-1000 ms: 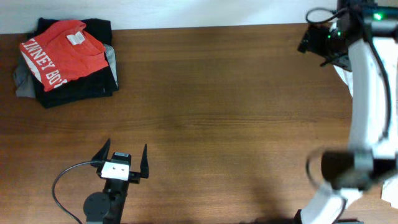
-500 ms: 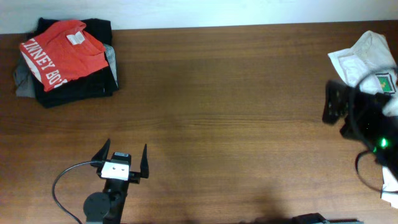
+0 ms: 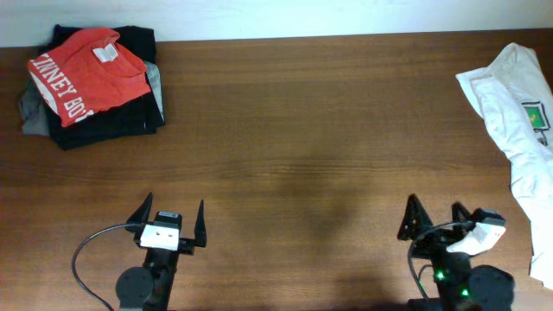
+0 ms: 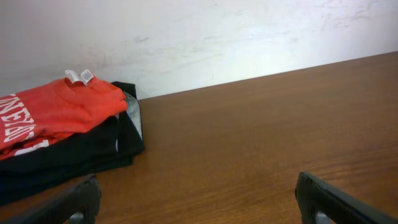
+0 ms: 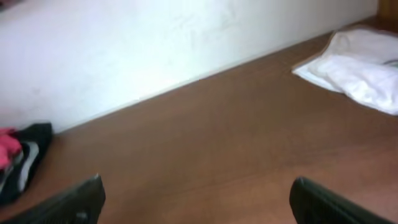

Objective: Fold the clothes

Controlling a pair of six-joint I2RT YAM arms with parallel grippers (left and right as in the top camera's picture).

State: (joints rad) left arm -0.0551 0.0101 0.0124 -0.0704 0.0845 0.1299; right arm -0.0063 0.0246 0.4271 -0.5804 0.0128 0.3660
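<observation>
A folded red-orange T-shirt point(image 3: 85, 73) with white lettering lies on top of a stack of folded dark clothes point(image 3: 108, 121) at the table's far left corner; it also shows in the left wrist view point(image 4: 50, 112). A white T-shirt point(image 3: 518, 104) with a small green emblem point(image 3: 538, 115) lies crumpled at the far right edge, and shows in the right wrist view point(image 5: 360, 71). My left gripper point(image 3: 171, 213) is open and empty near the front edge, left of centre. My right gripper point(image 3: 436, 216) is open and empty near the front edge at the right.
The brown wooden table point(image 3: 302, 138) meets a white wall point(image 4: 217, 37) at its far edge. A black cable point(image 3: 86, 250) loops beside the left arm's base.
The right arm has swung down from the far right corner to the front edge. The white T-shirt it was over now lies uncovered at the right edge. The left arm has not moved.
</observation>
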